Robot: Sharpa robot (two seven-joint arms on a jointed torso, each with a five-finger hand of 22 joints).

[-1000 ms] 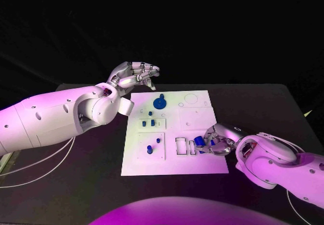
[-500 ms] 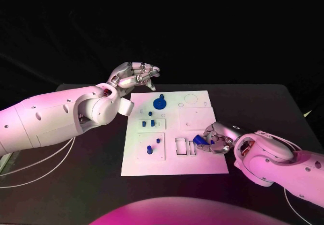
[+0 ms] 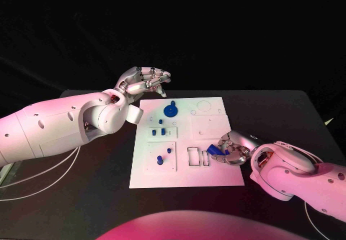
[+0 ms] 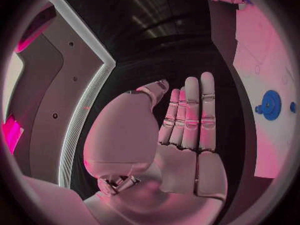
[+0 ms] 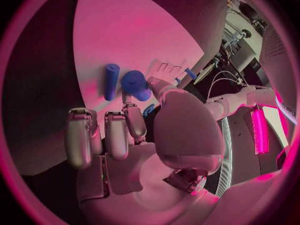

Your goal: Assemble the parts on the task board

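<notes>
The white task board (image 3: 184, 172) lies mid-table. My right hand (image 3: 232, 150) rests over its right edge and pinches a blue part (image 3: 215, 148) between thumb and a finger, just right of two rectangular slots (image 3: 194, 156). The right wrist view shows that blue part (image 5: 134, 83) at the fingertips (image 5: 129, 104), with a blue cylinder (image 5: 111, 81) lying on the board (image 5: 125, 30) beside it. A blue disc (image 3: 171, 109) sits near the board's far edge, the same disc (image 4: 270, 104) that the left wrist view shows. My left hand (image 3: 144, 80) hovers beyond the board's far left corner, holding nothing.
Two blue pegs (image 3: 158, 131) stand in the board's left middle, and two more blue pieces (image 3: 164, 154) sit in the panel nearer me. White cables (image 3: 43, 175) trail over the black table on the left. The left forearm (image 3: 65, 125) lies along the board's left side.
My right hand has shifted slightly away from me with the blue part, which now sits tilted a little higher by the slots. The left hand has stayed put.
</notes>
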